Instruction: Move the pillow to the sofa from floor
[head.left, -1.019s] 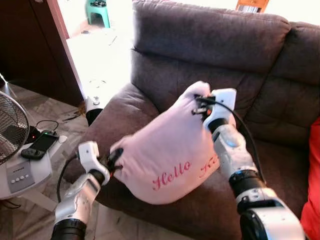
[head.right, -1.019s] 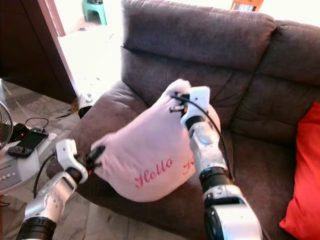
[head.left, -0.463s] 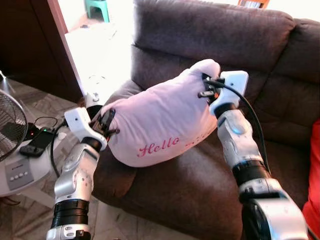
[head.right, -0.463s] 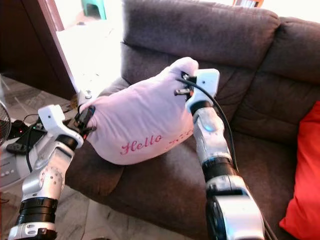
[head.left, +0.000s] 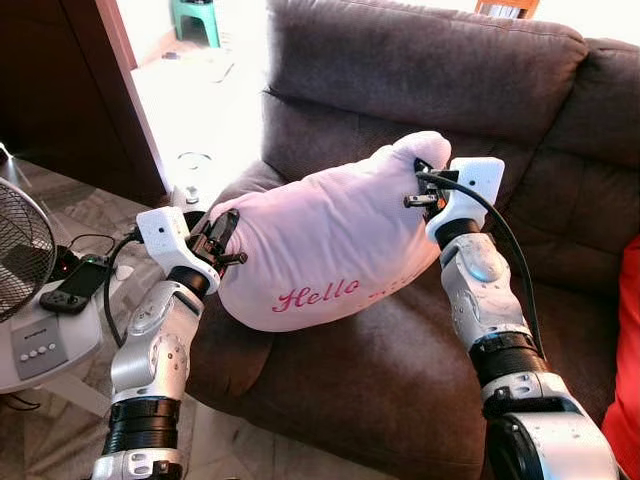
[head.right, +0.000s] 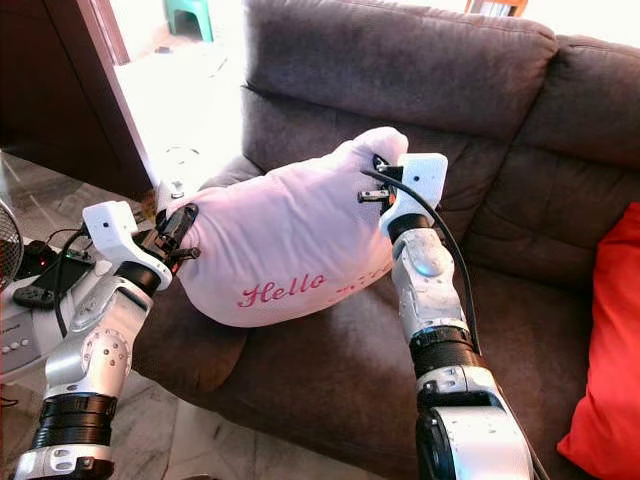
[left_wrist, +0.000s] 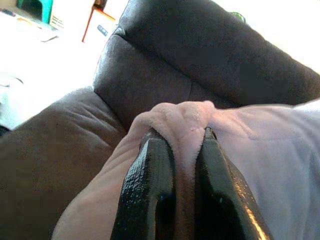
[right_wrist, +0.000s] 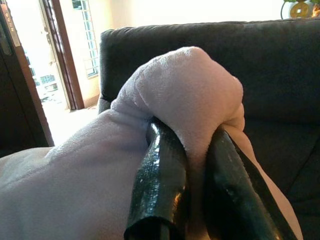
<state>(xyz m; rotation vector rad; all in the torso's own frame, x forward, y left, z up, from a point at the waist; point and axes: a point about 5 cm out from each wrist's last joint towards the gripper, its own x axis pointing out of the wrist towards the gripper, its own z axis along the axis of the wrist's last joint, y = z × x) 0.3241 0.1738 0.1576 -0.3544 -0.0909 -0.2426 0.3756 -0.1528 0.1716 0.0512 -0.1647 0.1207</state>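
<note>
A pink pillow (head.left: 325, 245) with red "Hello" lettering is held between my two arms over the left seat of the brown sofa (head.left: 420, 70). Its underside hangs clear above the seat cushion. My left gripper (head.left: 222, 240) is shut on the pillow's left corner, whose pink fabric (left_wrist: 185, 135) is pinched between the black fingers (left_wrist: 150, 185). My right gripper (head.left: 424, 190) is shut on the upper right corner, with fabric (right_wrist: 192, 95) bulging over its fingers (right_wrist: 160, 185).
A red cushion (head.right: 605, 350) lies on the sofa's right seat. At the left stand a white fan (head.left: 25, 260) and its base carrying a black device (head.left: 75, 290). A bright doorway (head.left: 200, 90) opens behind the left armrest, with a green stool (head.left: 195, 20) beyond.
Both arms have raised the pillow and carried it forward from the sofa's front edge over the left seat. It has turned from hanging tilted to hanging level. The grips are unchanged.
</note>
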